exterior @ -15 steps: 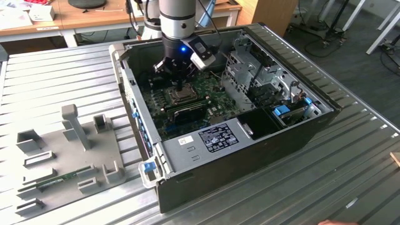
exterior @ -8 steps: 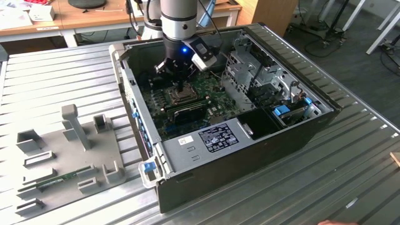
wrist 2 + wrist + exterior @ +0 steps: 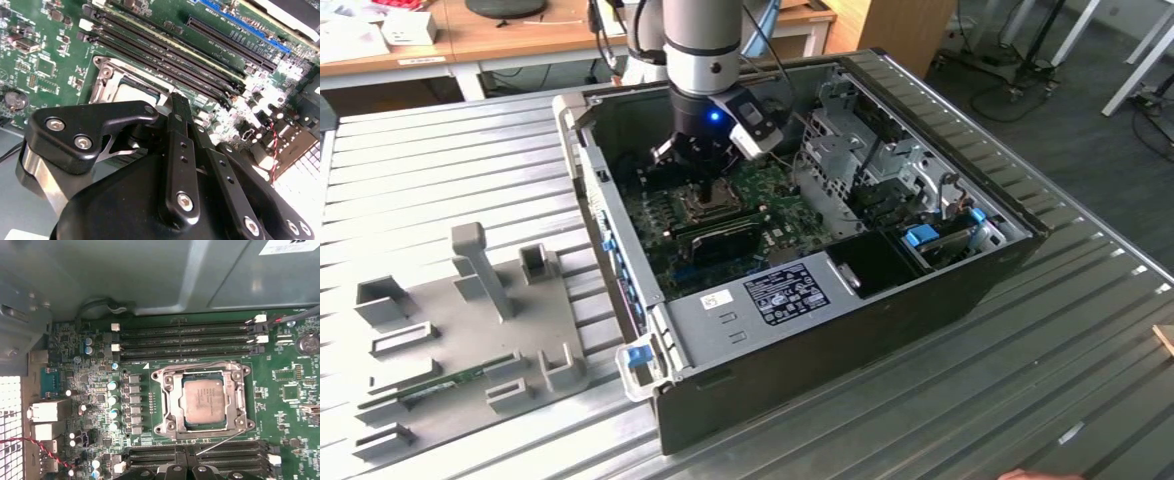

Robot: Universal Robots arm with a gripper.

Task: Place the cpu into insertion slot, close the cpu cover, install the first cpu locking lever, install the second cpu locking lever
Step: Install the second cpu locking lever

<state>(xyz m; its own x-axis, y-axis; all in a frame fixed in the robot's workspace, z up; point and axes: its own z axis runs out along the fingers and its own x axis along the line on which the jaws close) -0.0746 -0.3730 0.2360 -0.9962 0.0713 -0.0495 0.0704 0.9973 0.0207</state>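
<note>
Black linkage arms and finger bodies of the gripper (image 3: 180,107) crowd the foreground in the second wrist view, hanging low over the green circuit board (image 3: 290,390); whether they are spread or closed cannot be told, and nothing shows clamped between them. Just past their tips in that view lies the corner of the insertion slot (image 3: 131,86), beside the long black memory slots (image 3: 170,55). In the first wrist view the cpu (image 3: 202,401) sits flat in the insertion slot (image 3: 202,381), its dull silver top facing up and square to the socket. Around it the cpu cover (image 3: 172,400) lies down flat on the socket, its window framing the chip. One thin wire locking lever (image 3: 217,444) juts out at an angle from the socket's corner, not lying along the frame; another wire runs along the far edge of the cover. In the exterior view the arm reaches down into the open computer case (image 3: 947,290), which lies on a ribbed metal table (image 3: 427,150), with a grey fixture plate (image 3: 467,330) at lower left of the frame.
</note>
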